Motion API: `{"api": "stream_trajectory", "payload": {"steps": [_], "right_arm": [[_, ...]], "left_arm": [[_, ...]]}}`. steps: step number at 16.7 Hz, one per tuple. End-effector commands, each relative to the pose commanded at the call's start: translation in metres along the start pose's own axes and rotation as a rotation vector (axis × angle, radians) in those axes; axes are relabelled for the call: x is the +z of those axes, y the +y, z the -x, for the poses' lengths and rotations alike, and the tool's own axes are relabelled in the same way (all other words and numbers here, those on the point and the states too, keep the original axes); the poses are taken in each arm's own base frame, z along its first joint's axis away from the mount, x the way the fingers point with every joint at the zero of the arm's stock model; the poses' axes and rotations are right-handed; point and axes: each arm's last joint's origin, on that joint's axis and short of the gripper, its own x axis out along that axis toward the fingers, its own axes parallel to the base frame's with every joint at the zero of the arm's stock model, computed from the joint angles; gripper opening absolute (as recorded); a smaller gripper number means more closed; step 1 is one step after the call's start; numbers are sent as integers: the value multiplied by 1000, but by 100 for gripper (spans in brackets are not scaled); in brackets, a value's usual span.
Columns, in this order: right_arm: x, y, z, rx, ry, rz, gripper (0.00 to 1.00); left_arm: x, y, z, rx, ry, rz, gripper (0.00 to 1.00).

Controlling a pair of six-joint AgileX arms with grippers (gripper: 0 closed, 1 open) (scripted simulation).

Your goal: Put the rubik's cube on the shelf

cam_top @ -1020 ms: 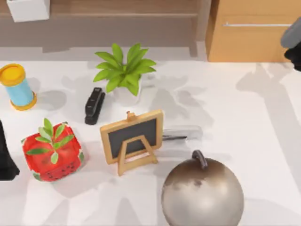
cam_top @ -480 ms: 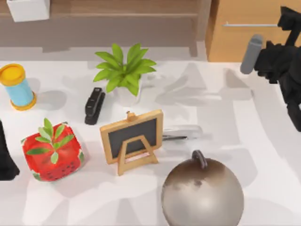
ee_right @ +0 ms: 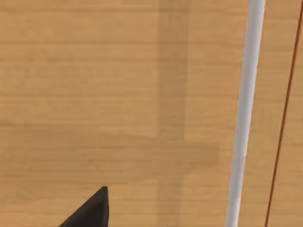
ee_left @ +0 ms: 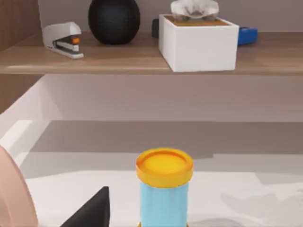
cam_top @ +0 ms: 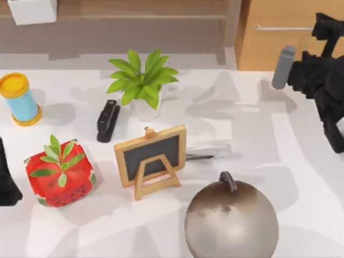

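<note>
The rubik's cube is out of view. The shelf [cam_top: 134, 11] is a long brown board along the table's back edge, with an upright post [cam_top: 232, 24] at its right end. In the left wrist view the shelf [ee_left: 113, 61] carries several items. My right arm [cam_top: 322, 80] hangs over the table's back right, and its gripper [cam_top: 324, 27] sits close in front of the wooden cabinet [cam_top: 279, 48]. The right wrist view faces the cabinet front [ee_right: 118, 94] and its silver handle [ee_right: 244, 118] from close by. My left arm [cam_top: 6, 183] is parked at the left edge.
On the table stand a strawberry cube [cam_top: 60, 174], a small chalkboard easel [cam_top: 151, 156], a metallic ball [cam_top: 231, 220], a potted plant [cam_top: 141, 80], a black stapler [cam_top: 107, 121], a silver stapler [cam_top: 209, 152] and a yellow-capped blue cylinder [cam_top: 19, 99]. A white box [ee_left: 198, 41] sits on the shelf.
My right arm has swung in from the right edge to in front of the cabinet, then edged slightly toward the table's front. The left arm and the table objects have not moved.
</note>
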Motion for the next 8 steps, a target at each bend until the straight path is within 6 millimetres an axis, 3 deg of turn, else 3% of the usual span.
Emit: {"api": "stream_trajectory", "payload": {"steps": [8], "right_arm": [[2, -1, -25, -5, -4, 1, 100]], "left_arm": [[0, 0, 0, 0, 0, 0, 100]]}}
